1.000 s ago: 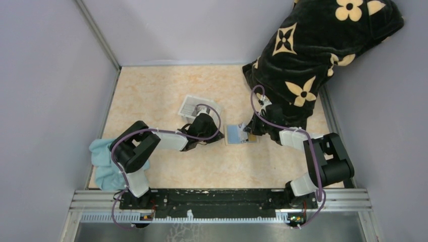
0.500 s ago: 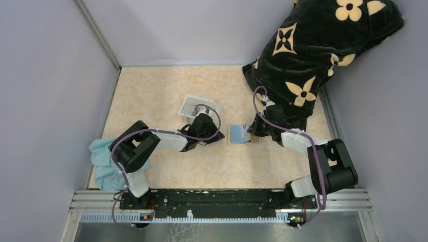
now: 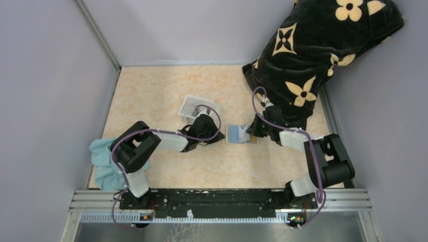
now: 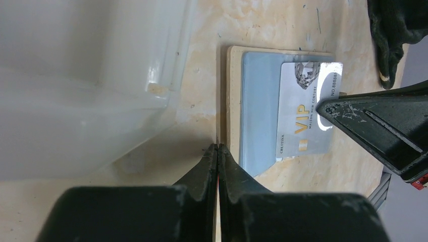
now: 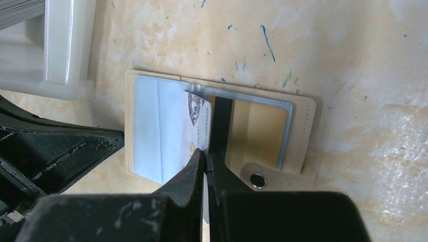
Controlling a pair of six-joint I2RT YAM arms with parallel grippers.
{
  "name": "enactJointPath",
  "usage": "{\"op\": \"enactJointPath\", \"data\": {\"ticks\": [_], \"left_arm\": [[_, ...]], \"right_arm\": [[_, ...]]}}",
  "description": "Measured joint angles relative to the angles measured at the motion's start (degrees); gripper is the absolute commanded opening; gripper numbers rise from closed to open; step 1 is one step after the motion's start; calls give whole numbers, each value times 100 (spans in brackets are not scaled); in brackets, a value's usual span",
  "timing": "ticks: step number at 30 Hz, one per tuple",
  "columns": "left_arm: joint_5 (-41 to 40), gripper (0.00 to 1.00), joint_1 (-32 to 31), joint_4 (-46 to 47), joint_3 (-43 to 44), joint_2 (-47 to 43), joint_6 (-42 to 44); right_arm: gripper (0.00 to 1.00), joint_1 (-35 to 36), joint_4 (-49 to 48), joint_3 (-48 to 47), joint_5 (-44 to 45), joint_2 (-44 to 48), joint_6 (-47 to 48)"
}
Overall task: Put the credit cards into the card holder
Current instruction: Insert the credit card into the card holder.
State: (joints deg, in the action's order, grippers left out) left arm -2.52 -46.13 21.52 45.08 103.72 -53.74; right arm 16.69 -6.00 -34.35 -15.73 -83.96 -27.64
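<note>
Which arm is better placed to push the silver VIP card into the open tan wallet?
Right, probably: the right fingers, shut, hold the silver VIP card over the tan leather wallet. The left fingers, also shut, sit at the wallet's edge, off the card.

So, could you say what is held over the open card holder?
A silvery VIP card is held tilted over the blue-grey lining of the card holder, by the right gripper. Anything beneath the card is hidden.

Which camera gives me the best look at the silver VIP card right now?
Left wrist: the silver card is held tilted over the open card holder, nearly its whole face showing and its print readable. Right wrist shows only a narrow strip of it. From the top it is too small to make out.
</note>
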Motion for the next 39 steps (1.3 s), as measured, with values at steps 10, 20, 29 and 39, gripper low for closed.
{"op": "enactJointPath", "data": {"ticks": [10,20,29,39], "left_arm": [[-2,4,-136,-9,149,120,7],[-74,3,-249,-98,326,236,68],[-160,1,-286,-131,332,240,70],[-979,4,-365,-1191,243,-282,118]], "right_arm": [[0,2,-190,31,-57,-157,-103],[0,107,-540,138,-35,-306,-236],[0,407,-857,131,74,-481,-352],[0,431,-960,127,96,-551,-363]]}}
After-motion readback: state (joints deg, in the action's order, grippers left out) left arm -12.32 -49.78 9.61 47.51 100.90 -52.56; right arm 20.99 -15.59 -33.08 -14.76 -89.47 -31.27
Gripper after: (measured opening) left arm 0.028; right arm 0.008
